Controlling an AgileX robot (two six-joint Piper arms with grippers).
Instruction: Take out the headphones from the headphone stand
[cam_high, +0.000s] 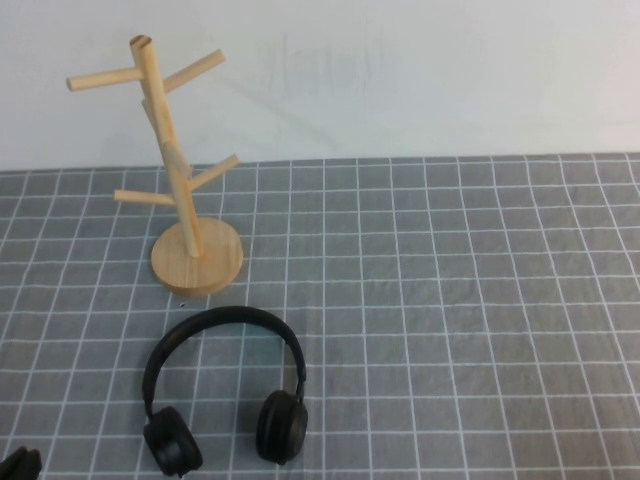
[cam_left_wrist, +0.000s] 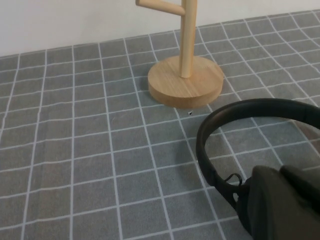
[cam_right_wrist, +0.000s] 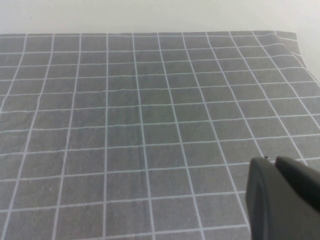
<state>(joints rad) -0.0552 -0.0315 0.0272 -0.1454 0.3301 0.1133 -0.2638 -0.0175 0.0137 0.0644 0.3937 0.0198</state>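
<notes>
The black headphones (cam_high: 225, 316) lie flat on the grey checked cloth, just in front of the round base of the wooden headphone stand (cam_high: 196, 258). No peg of the stand carries anything. In the left wrist view the headband (cam_left_wrist: 240, 110) arches past the stand's base (cam_left_wrist: 185, 82). My left gripper (cam_left_wrist: 277, 172) is shut and empty; it covers one ear cup in that view. From above, only its tip (cam_high: 20, 465) shows at the near left corner, apart from the headphones. My right gripper (cam_right_wrist: 270, 162) is shut over bare cloth and holds nothing.
The grey cloth with white grid lines (cam_high: 450, 300) covers the table up to a white wall behind. Its far right corner (cam_right_wrist: 287, 37) shows in the right wrist view. The stand's upper pegs (cam_high: 100, 78) stick out sideways.
</notes>
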